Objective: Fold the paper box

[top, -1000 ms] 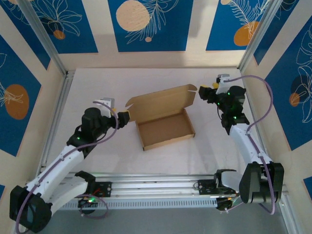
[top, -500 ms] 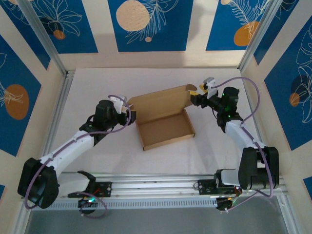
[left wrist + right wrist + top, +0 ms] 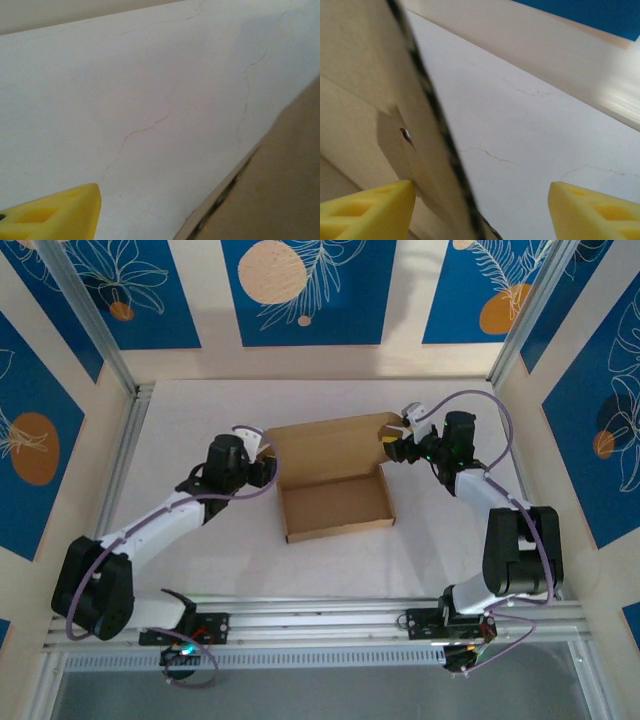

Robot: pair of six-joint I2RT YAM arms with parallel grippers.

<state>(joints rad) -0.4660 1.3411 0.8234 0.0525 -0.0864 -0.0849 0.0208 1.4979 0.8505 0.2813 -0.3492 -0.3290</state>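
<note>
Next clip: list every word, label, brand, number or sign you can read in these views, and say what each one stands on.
None: no text can be read in any view.
The brown corrugated cardboard box, its lid flap open, is unprinted.
The blue wall panels carry only orange circles and white leaf outlines, no lettering.
The white table surface shows only thin cracks.

You've got the paper box (image 3: 335,502) mid-frame: plain brown cardboard, shallow tray open, lid standing up along its far edge
</note>
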